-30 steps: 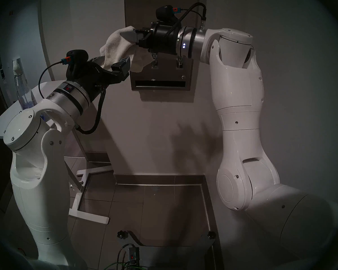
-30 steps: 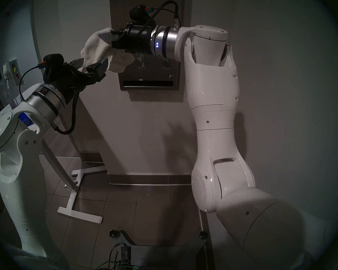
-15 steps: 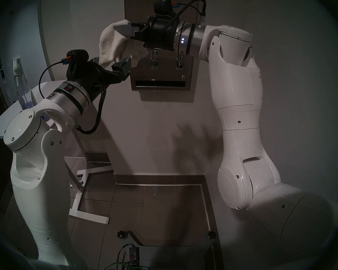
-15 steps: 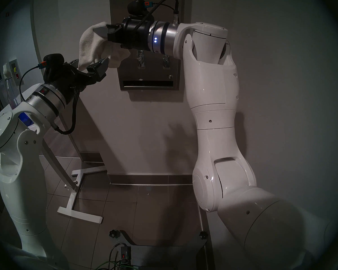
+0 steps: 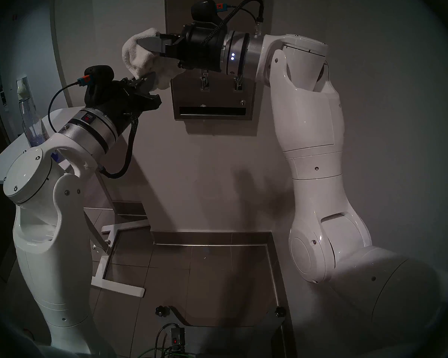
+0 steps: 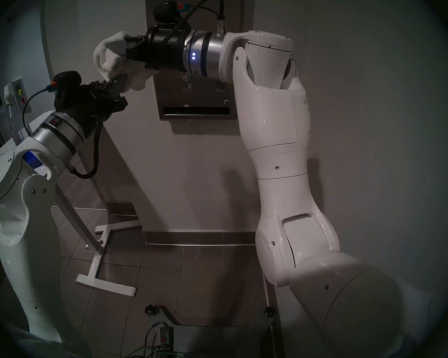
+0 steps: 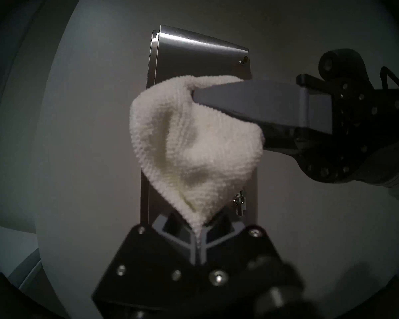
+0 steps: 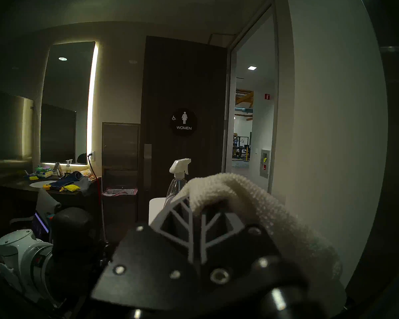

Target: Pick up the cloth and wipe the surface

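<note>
The off-white waffle cloth (image 5: 136, 56) hangs in the air just left of the surface, a stainless-steel dispenser front (image 5: 217, 97) on the wall. My right gripper (image 5: 142, 42) reaches in from the right, shut on the cloth's top, which drapes over its fingertips (image 8: 187, 210). Below it, my left gripper (image 5: 150, 79) points up and is shut on the cloth's lower corner. The left wrist view shows that corner (image 7: 197, 221) pinched between the left gripper (image 7: 198, 235) fingers, with the dispenser (image 7: 194, 56) behind. The right wrist hides the dispenser's middle.
A white side table (image 5: 8, 158) stands at the left with a clear spray bottle (image 5: 31, 122) on it. Its base (image 5: 119, 290) lies on the tiled floor. The plain wall (image 5: 204, 169) runs close behind both arms. An open doorway (image 8: 249, 132) lies further left.
My left gripper has shut on the cloth's lower corner. The right gripper has carried the cloth to the left, off the dispenser front, which now shows both levers.
</note>
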You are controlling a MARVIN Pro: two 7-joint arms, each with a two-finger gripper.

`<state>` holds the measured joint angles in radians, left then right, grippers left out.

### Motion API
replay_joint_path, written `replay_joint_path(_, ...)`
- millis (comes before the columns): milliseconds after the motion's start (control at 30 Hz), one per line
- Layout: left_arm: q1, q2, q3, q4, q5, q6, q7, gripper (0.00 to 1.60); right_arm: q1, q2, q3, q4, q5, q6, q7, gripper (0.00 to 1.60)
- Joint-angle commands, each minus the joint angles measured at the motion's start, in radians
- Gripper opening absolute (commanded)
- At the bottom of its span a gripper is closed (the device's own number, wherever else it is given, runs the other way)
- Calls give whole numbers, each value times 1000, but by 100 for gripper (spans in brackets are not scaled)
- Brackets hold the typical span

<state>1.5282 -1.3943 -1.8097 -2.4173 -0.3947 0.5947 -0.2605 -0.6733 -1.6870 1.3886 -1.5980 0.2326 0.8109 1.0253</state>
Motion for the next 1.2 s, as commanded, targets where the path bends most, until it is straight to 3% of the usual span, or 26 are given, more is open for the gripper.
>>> replay_joint_path(0,3,-4,-5,-26,17,-48,4,0,-6,14,4,-38,47,-13,73,0)
replay_joint_path(67,5,-1,-7,-26,23,-53,3,0,-16,11,9,-48,54,-23,52,0)
replay_joint_path(100,6,-1,-8,-26,24,-57,0,0,-19,10,14,-50,55,-26,42,26)
replay_joint_path(133,6,-1,-8,-26,27,-59,-1,0,-19,12,13,-50,59,-26,40,160)
replay_joint_path(1167,-22,1,-49,15,73,-111,-29,0,-20,24,5,-49,83,-38,33,160)
